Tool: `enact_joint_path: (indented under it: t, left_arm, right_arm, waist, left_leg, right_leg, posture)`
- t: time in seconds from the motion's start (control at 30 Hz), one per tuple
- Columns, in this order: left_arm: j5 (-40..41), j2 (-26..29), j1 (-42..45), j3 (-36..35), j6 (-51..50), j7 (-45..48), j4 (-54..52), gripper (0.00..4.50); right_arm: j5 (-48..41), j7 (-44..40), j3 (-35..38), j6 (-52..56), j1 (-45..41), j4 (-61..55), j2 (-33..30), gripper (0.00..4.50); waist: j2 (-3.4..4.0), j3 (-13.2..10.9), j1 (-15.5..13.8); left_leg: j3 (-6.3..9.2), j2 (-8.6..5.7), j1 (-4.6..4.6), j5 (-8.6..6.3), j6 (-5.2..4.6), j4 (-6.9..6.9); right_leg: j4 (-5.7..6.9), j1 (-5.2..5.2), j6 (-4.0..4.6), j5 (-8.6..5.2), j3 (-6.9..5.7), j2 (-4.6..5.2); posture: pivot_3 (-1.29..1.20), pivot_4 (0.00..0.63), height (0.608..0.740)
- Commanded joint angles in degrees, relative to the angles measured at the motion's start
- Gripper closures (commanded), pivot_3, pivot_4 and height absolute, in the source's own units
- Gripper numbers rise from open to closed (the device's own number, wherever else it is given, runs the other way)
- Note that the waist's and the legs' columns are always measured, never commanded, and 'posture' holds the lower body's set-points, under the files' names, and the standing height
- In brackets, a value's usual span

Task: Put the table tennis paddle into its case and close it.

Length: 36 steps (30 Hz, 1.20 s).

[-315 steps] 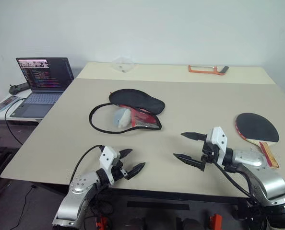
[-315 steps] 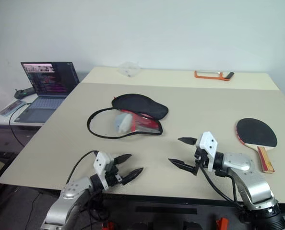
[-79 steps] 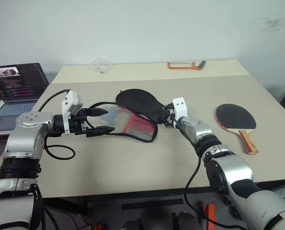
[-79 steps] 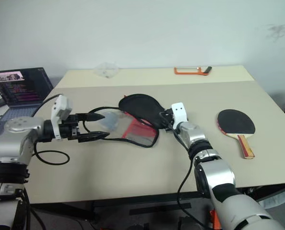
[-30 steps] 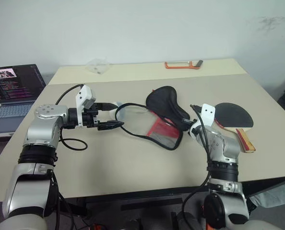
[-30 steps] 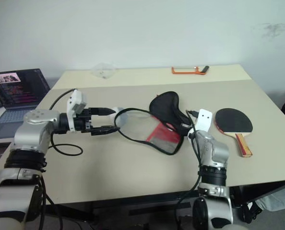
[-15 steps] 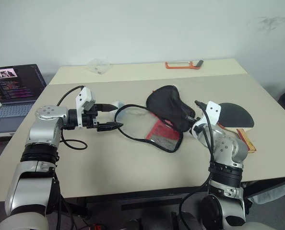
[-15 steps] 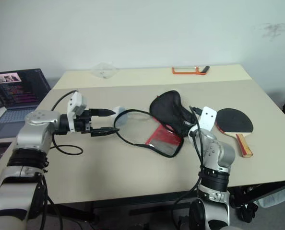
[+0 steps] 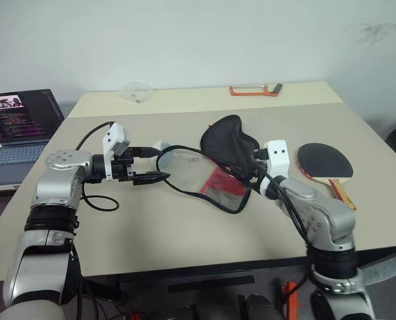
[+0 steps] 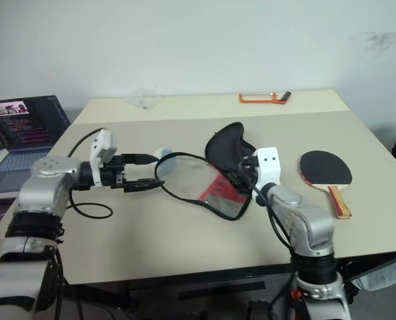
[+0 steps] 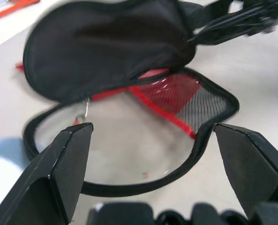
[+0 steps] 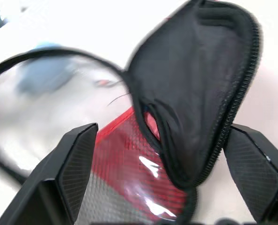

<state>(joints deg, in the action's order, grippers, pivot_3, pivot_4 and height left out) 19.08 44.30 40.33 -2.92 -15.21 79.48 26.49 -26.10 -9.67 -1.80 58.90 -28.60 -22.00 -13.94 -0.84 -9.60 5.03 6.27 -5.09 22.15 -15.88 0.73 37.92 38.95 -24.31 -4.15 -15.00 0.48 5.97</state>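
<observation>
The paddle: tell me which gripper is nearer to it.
Right. The right gripper is at the case beside the paddle; the left gripper is beyond the case's far side.

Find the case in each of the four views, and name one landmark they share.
Left eye: case at table centre.
Right eye: case centre, left of the paddle.
Left wrist: case across the upper picture.
Right wrist: case centre-right.
Shared landmark: red mesh panel.

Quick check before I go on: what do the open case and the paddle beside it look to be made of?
The black-and-red paddle-shaped pouch: looks like soft fabric; its flap folds up limply, with a mesh panel and zipper edging. The round black-faced bat with a red rim: apparently a matte rubber face and a light wooden handle; it lies flat and rigid.
</observation>
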Motion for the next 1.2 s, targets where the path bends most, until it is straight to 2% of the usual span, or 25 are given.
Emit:
enact_joint_path:
  t: [0.03, 0.17, 0.43, 0.57, 0.7, 0.9, 1.2]
  left_arm:
    - [3.1, 3.2, -4.2, -4.4, -3.6, -0.6, -4.9, 0.00]
    - [4.4, 4.3, -9.0, -6.4, -6.1, -2.1, -6.8, 0.00]
    - [5.4, 3.4, -15.8, -7.7, -7.1, -5.4, -8.9, 0.00]
    - [6.4, 2.5, -17.5, -8.0, -8.0, -6.9, -10.0, 0.00]
    - [7.5, 0.4, -17.7, -7.6, -9.7, -9.2, -12.0, 0.00]
    - [10.3, -3.5, -18.2, -7.6, -15.4, -13.6, -16.5, 0.00]
    - [10.4, -10.5, -15.8, -7.6, -20.0, -26.1, -15.6, 0.00]
  right_arm:
    - [-0.9, -9.5, -1.4, -5.6, 1.4, -4.7, -6.0, 0.03]
    - [-2.4, -16.6, -0.8, -8.4, 1.6, -5.4, -11.1, 0.03]
    - [4.9, -17.2, -1.2, -13.3, -0.7, 2.9, -16.1, 0.03]
    - [9.5, -19.1, -0.8, -18.1, -0.8, 6.2, -21.2, 0.03]
    - [6.3, -23.9, 2.2, -18.6, -0.5, 5.5, -23.6, 0.03]
    - [-6.9, -32.7, 8.2, -10.8, 0.4, -2.9, -26.7, 0.03]
    - [-8.6, -34.3, 7.5, -9.7, 0.8, -6.5, -31.0, 0.03]
  waist:
    - [0.00, 0.0, 0.0]
    - [-0.02, 0.0, -0.4]
    - [-0.05, 0.0, -1.9]
    - [-0.07, 0.0, -2.6]
    - [-0.08, 0.0, -2.9]
    - [-0.18, -0.1, -3.0]
    - [-0.33, -0.1, -3.3]
  left_leg:
    - [0.00, 0.02, -0.02, 0.00, 0.00, 0.00]
    - [-0.04, 0.05, -0.16, -0.03, -0.05, 0.02]
    - [-0.05, 0.08, -0.23, -0.03, -0.04, 0.02]
    - [-0.06, 0.08, -0.18, -0.04, -0.03, 0.02]
    - [-0.06, 0.06, -0.19, -0.04, -0.03, 0.01]
    - [-0.06, 0.10, -0.16, -0.05, -0.04, 0.01]
    - [-0.05, 0.11, -0.17, -0.06, -0.05, 0.04]
  right_leg:
    - [0.01, 0.02, 0.00, 0.00, -0.01, -0.01]
    - [-0.02, 0.17, 0.00, 0.00, 0.00, -0.03]
    - [-0.02, 0.22, 0.00, 0.02, 0.00, -0.03]
    - [-0.10, 0.23, 0.00, 0.02, -0.02, -0.01]
    - [-0.12, 0.24, 0.00, 0.02, -0.02, 0.02]
    - [-0.16, 0.26, 0.00, 0.02, -0.03, 0.01]
    - [-0.19, 0.30, 0.00, 0.02, -0.06, 0.02]
  posture:
    - [0.00, 0.150, 0.740]
    - [0.00, 0.150, 0.740]
    - [0.00, 0.150, 0.740]
    - [0.00, 0.150, 0.740]
    - [0.00, 0.150, 0.740]
    - [0.00, 0.150, 0.740]
    - [0.00, 0.150, 0.740]
